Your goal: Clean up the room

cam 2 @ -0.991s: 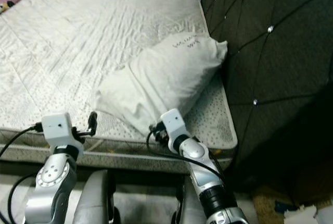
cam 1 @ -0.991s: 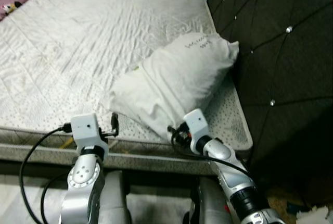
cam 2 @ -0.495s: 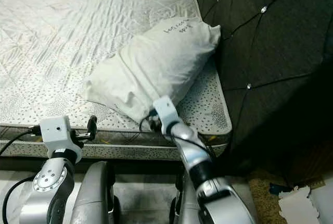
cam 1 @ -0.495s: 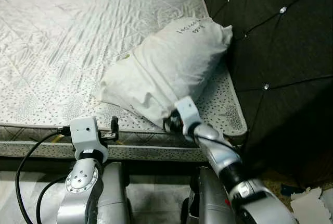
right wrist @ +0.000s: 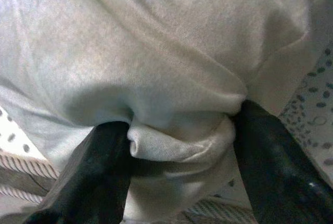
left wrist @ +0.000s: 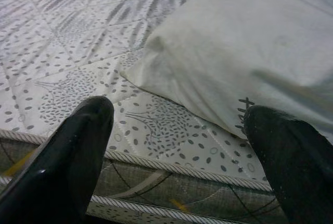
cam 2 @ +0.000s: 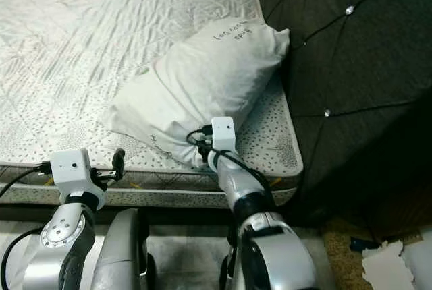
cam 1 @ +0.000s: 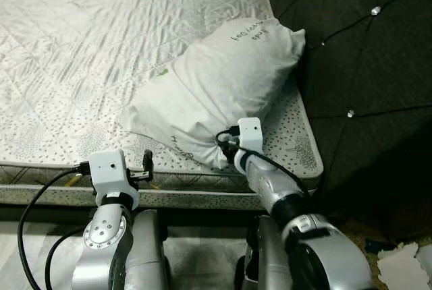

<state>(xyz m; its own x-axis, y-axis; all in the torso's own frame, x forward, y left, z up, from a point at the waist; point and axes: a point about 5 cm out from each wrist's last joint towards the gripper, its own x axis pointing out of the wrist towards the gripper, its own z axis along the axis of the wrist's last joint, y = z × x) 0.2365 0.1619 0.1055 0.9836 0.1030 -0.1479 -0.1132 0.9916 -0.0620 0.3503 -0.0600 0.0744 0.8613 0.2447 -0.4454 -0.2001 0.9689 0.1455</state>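
Note:
A white pillow (cam 1: 216,81) with dark writing lies on the mattress (cam 1: 74,47), its far end against the black headboard. My right gripper (cam 1: 223,150) is at the pillow's near corner by the mattress edge. In the right wrist view its fingers (right wrist: 99,172) stand on either side of a bunched fold of the pillow's fabric (right wrist: 177,140) and pinch it. My left gripper (cam 1: 147,163) hovers at the mattress's front edge, left of the pillow. It is open, and the left wrist view has the pillow (left wrist: 244,52) just beyond its spread fingers (left wrist: 78,146).
The tufted black headboard (cam 1: 364,54) rises along the right side of the bed. Torn white paper scraps (cam 1: 399,263) lie on the floor at the lower right. The mattress stretches bare to the left and far side.
My right gripper has moved forward from the mattress edge onto the pillow's near corner and taken hold of its fabric. The left arm has stayed put; the camera has shifted slightly.

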